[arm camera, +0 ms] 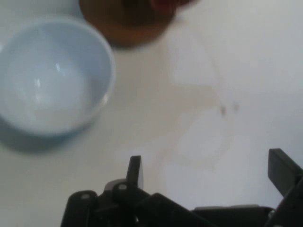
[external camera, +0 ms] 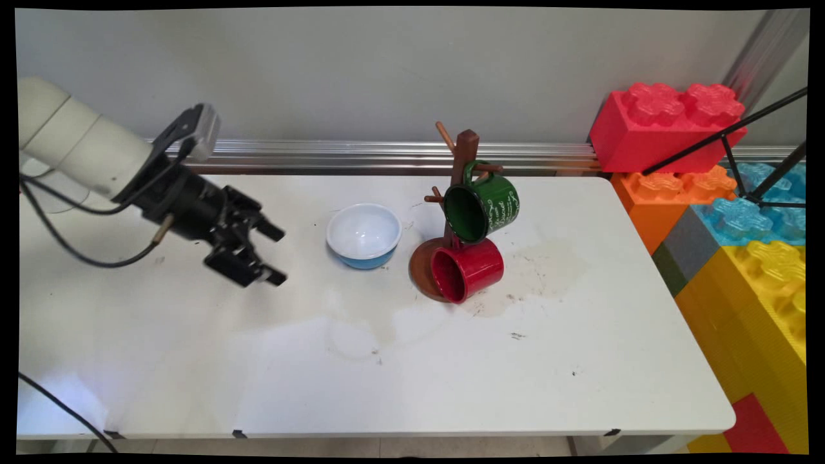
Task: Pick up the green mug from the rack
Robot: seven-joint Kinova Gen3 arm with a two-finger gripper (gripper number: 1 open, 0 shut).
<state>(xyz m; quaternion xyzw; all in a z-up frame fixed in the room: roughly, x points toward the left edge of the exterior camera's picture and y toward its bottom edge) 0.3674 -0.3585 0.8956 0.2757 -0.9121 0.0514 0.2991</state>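
Gripper (external camera: 278, 253), black, two fingers spread wide w/ nothing between, hovers over white table (external camera: 193, 361) left of a round bowl (external camera: 364, 234), glossy white inside, blue outside. Right of bowl, brown wooden mug tree (external camera: 465, 151) w/ round base & peg arms: green enamel mug (external camera: 482, 205) hangs up on a peg, red mug (external camera: 466, 269) below it, near the base. Big plastic bricks (external camera: 664, 122) stacked far right.

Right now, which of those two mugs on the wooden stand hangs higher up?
The dark green enamel mug with white lettering hangs higher on the brown wooden mug tree. The plain red mug hangs below it, down by the tree's round base.
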